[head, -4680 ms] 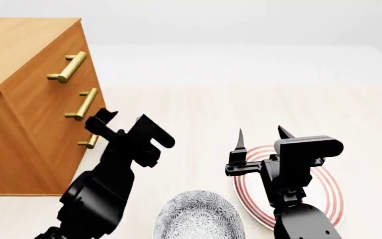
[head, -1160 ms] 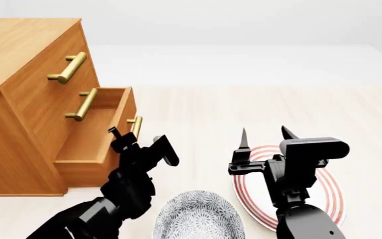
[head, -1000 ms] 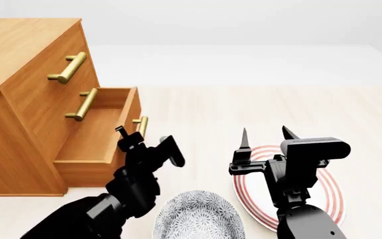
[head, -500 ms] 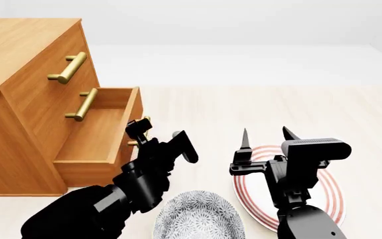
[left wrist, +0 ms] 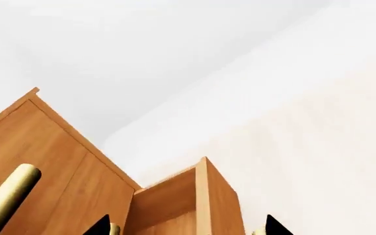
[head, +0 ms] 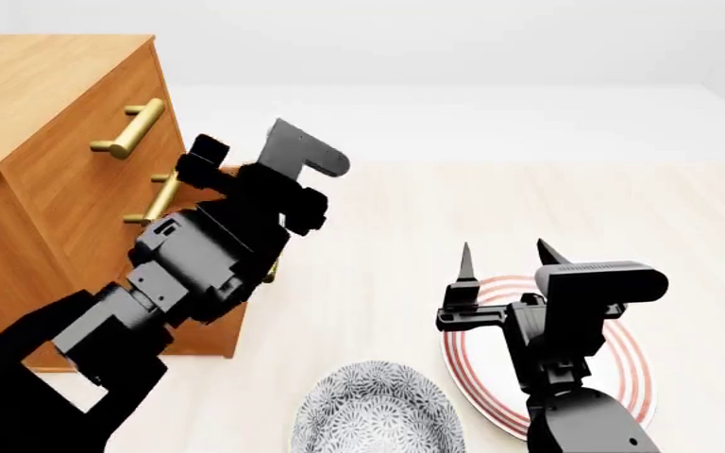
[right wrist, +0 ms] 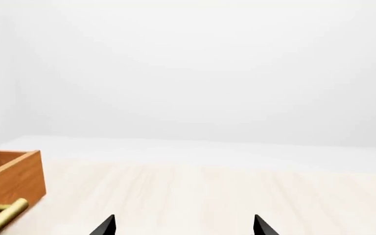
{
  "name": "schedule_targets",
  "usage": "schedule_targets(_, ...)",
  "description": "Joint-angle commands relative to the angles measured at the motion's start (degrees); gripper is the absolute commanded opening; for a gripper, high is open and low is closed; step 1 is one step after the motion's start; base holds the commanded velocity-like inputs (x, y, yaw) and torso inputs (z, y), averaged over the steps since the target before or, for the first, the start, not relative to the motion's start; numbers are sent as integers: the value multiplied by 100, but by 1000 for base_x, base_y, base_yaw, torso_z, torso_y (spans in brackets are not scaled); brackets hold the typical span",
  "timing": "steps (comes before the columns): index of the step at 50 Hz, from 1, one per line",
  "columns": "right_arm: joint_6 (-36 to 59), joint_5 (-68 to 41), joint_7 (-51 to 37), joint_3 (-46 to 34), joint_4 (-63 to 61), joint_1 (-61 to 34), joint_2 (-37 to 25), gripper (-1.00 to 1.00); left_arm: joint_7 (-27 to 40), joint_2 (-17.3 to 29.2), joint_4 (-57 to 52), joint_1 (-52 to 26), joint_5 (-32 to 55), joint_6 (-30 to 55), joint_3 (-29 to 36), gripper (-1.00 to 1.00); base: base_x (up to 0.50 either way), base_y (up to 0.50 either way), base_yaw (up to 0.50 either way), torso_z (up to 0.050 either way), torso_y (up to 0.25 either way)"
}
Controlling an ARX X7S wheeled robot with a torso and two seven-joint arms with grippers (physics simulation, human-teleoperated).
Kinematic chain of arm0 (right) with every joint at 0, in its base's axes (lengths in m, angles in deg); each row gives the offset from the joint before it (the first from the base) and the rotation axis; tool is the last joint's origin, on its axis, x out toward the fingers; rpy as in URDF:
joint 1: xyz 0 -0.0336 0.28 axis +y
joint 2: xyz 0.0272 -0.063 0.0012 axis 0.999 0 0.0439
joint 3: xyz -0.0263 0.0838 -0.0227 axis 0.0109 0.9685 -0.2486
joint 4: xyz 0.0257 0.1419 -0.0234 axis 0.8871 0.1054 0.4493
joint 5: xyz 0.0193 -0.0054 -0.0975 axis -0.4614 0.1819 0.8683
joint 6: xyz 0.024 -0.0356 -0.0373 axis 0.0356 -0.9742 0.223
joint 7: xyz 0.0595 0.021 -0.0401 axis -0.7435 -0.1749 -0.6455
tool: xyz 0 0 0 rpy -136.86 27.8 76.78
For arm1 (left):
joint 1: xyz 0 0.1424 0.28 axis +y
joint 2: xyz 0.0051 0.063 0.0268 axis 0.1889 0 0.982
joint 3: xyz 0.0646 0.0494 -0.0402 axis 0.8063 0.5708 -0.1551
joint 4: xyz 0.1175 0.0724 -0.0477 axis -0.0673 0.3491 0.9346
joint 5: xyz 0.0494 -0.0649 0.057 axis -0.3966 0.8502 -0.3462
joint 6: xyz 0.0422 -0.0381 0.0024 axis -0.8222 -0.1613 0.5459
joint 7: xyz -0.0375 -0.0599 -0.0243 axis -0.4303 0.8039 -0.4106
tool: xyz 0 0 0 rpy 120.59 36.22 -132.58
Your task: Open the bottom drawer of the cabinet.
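The cabinet [head: 35, 85] stands at the left of the head view. Its bottom drawer [head: 218, 330] is pulled out, mostly hidden behind my left arm, with a bit of its brass handle [head: 269, 274] showing. My left gripper [head: 211, 156] is raised in front of the middle drawer, above the bottom one, open and holding nothing. In the left wrist view the gripper [left wrist: 186, 228] looks up over the open drawer's corner [left wrist: 204, 196] and the cabinet front [left wrist: 57, 161]. My right gripper [head: 504, 260] hangs open and empty; from the right wrist view [right wrist: 182, 227] the drawer [right wrist: 11, 181] sits far left.
A red-ringed white plate [head: 627, 377] lies under my right arm. A grey patterned bowl [head: 376, 411] sits at the near edge. The cabinet's top handle [head: 129, 127] and middle handle [head: 161, 198] are brass bars. Pale tabletop [head: 527, 208] stretches away right of the cabinet.
The bottom drawer went from closed to pulled out. In the last half second my left gripper left the drawer's handle and rose up toward the cabinet front. The right arm stayed still.
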Motion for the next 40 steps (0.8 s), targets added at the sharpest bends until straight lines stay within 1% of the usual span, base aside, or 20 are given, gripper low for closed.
schedule_targets(1, 15, -27, -31, -23, -24, -27, -18, 100, -247, 168, 433, -325, 1204, -99, -1423, 100, 0, 0, 0, 0, 0)
schedule_targets(3, -3, -24, -32, -29, -11, -15, -22, 100, -407, -28, 1064, -431, 1194, -59, -1411, 100, 0, 0, 0, 0, 0)
schedule_targets(4, -2, -28, -34, -29, -11, -14, -24, 100, -358, -106, 1302, -492, 1171, 24, -1391, 100, 0, 0, 0, 0, 0)
schedule_targets(6, 2, -34, -40, -29, -11, -20, -29, 100, -619, -330, 2012, -622, 1228, 139, -1413, 100, 0, 0, 0, 0, 0)
schedule_targets(7, 1, -35, -42, -32, -12, -21, -31, 100, -734, -358, 2114, -622, 1263, 75, -1455, 100, 0, 0, 0, 0, 0)
schedule_targets(8, -12, -37, -44, -31, -8, -14, -31, 100, -1053, -410, 2297, -655, 1335, 153, -1457, 100, 0, 0, 0, 0, 0)
schedule_targets(9, -18, -39, -47, -31, -10, -9, -33, 100, -1154, -439, 2395, -672, 1373, 185, -1475, 100, 0, 0, 0, 0, 0)
schedule_targets(11, -47, -44, -43, -28, 30, -4, -30, 100, -1297, -547, 2750, -733, 1334, 146, -1449, 100, 0, 0, 0, 0, 0)
schedule_targets(18, -37, -54, -63, -48, 8, -11, -45, 100, -1485, -698, 3264, -783, 1295, 230, -1390, 100, 0, 0, 0, 0, 0)
schedule_targets(22, -68, -65, -65, -48, 33, -4, -46, 100, -1830, -988, 4082, -903, 1128, 20, -1289, 100, 0, 0, 0, 0, 0)
schedule_targets(25, -60, -71, -75, -52, 12, 0, -57, 100, -1771, -1019, 4165, -828, 957, 4, -1316, 100, 0, 0, 0, 0, 0)
schedule_targets(31, -55, -82, -94, -55, 0, -1, -74, 100, -1663, -1038, 4167, -706, 543, 42, -1631, 100, 0, 0, 0, 0, 0)
schedule_targets(40, -20, -111, -122, -67, -37, -26, -92, 100, -1957, -1071, 4168, -605, 8, 294, -2197, 100, 0, 0, 0, 0, 0)
